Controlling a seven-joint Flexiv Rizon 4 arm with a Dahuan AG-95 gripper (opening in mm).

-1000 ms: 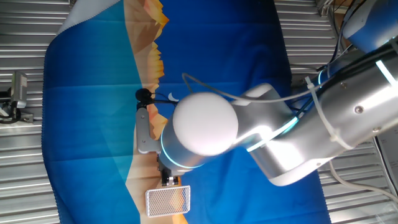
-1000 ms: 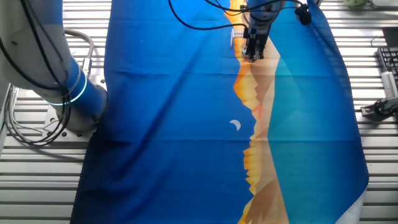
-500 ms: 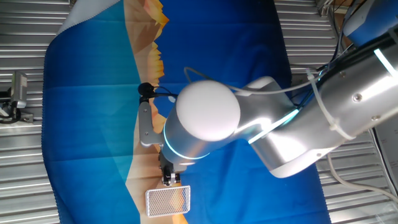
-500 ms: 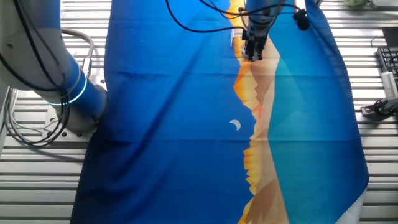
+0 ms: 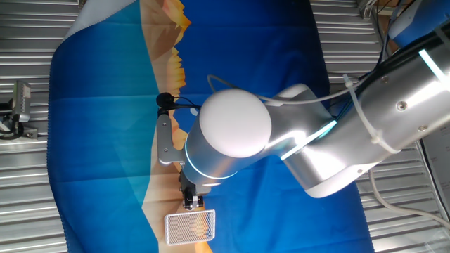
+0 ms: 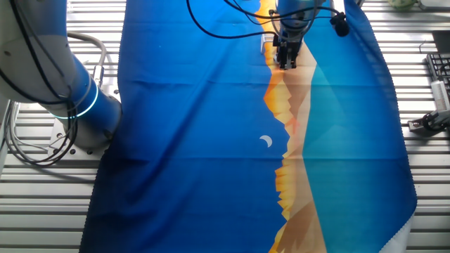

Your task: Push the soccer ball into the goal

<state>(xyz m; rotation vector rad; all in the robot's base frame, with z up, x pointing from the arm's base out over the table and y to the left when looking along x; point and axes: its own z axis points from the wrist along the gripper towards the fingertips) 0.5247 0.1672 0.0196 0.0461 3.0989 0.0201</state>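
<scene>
The goal [image 5: 190, 227], a small white-framed mesh box, lies on the cloth near the bottom edge of one fixed view. My gripper [image 5: 191, 203] points down right at the goal's open side, its dark fingers close together and nothing visibly held. In the other fixed view the gripper [image 6: 285, 60] stands at the top of the cloth, and only a white sliver of the goal [image 6: 264, 42] shows behind it. The soccer ball is hidden in both views. The arm's big round joint [image 5: 234, 131] covers much of the cloth's middle.
A blue cloth with an orange mountain print [image 6: 211, 140] covers the table. The arm's base [image 6: 63, 84] stands at the left. A black camera knob on a cable [image 5: 164, 101] hangs beside the wrist. Metal slats and clamps [image 5: 20, 109] flank the cloth.
The arm shifted a little over the last second, but the gripper tips stayed where they were by the net. Hardly any motion in the last half second.
</scene>
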